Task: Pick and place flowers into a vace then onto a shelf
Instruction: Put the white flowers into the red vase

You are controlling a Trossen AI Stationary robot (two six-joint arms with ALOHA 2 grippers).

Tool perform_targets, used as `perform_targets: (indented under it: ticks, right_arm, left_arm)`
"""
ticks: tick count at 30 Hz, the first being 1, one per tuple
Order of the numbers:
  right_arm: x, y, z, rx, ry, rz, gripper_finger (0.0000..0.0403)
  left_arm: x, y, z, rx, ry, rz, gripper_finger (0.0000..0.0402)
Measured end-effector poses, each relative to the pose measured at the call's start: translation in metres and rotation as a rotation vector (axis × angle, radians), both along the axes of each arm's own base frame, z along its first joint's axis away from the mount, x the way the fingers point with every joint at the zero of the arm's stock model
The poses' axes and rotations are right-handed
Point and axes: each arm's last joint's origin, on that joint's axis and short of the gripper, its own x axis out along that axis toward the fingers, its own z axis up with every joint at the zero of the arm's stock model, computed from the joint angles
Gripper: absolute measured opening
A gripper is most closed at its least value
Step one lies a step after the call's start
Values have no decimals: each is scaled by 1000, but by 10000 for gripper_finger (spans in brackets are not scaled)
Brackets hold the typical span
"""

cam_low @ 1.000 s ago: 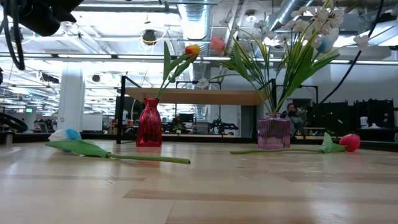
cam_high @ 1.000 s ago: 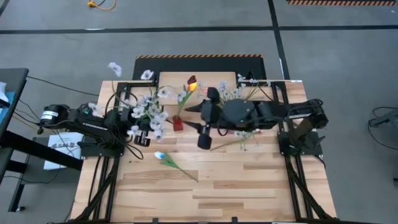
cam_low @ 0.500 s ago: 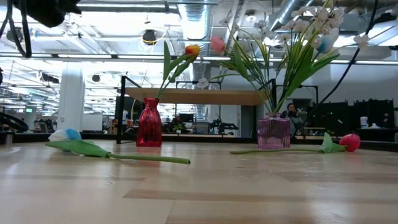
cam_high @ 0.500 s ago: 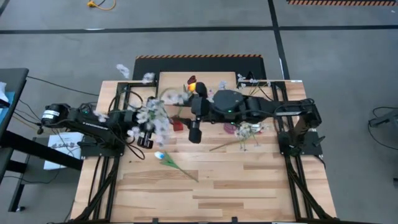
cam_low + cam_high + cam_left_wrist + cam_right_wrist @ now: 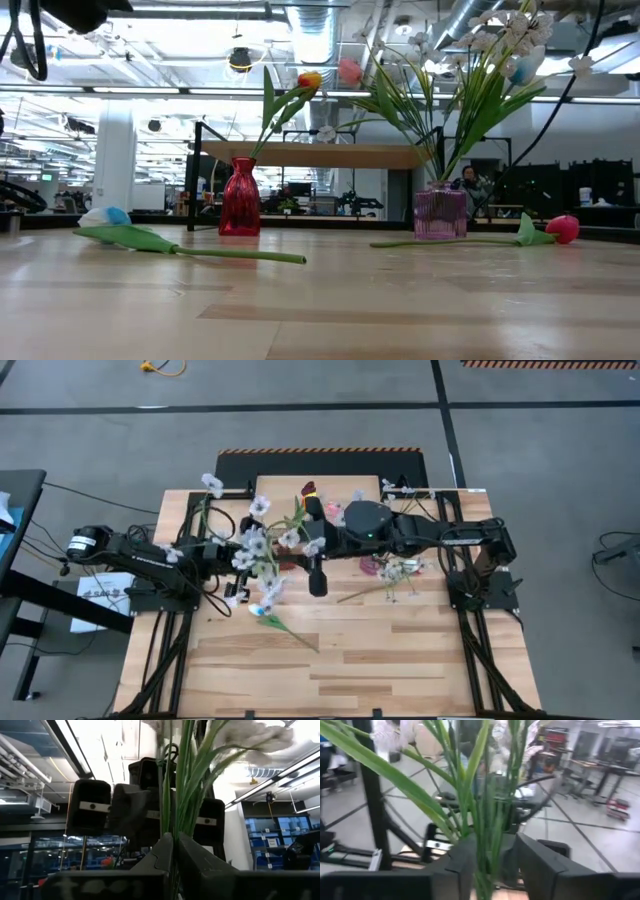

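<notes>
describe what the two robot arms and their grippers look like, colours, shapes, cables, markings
Both arms are dark, nearly black, built of rounded joint housings and slim links. The left arm carries a silver-white cylindrical motor end at its base, with black cables trailing off it. The right arm has a bulky round housing. The left gripper and right gripper have dark, flat, angular fingers.

I am seeing both arms reaching toward each other over the far middle of the table. My left gripper (image 5: pixel 172 851) is sitting clamped tight, its fingers (image 5: pixel 160 852) pressing together around green stems. My right gripper (image 5: pixel 492 857) is facing it from the other side, its fingers (image 5: pixel 535 857) standing apart with stems passing between them. The right arm (image 5: pixel 400 532) is stretching out nearly level.
</notes>
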Motion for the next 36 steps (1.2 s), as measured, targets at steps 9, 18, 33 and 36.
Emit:
perform_targets:
  ticks: [9,18,33,36]
  right_arm:
    - [0,-1,-1,-41,2,40,7]
    - [-2,9,-3,-128,25,-22,0]
    - [-16,20,-9,-201,216,-111,116]
    - [-18,30,-6,-209,200,-48,164]
  left_arm:
    - [1,0,-1,-1,13,0,0]
    - [2,0,-2,1,29,1,0]
    - [2,0,-2,12,28,12,0]
    - [2,0,-2,12,28,12,0]
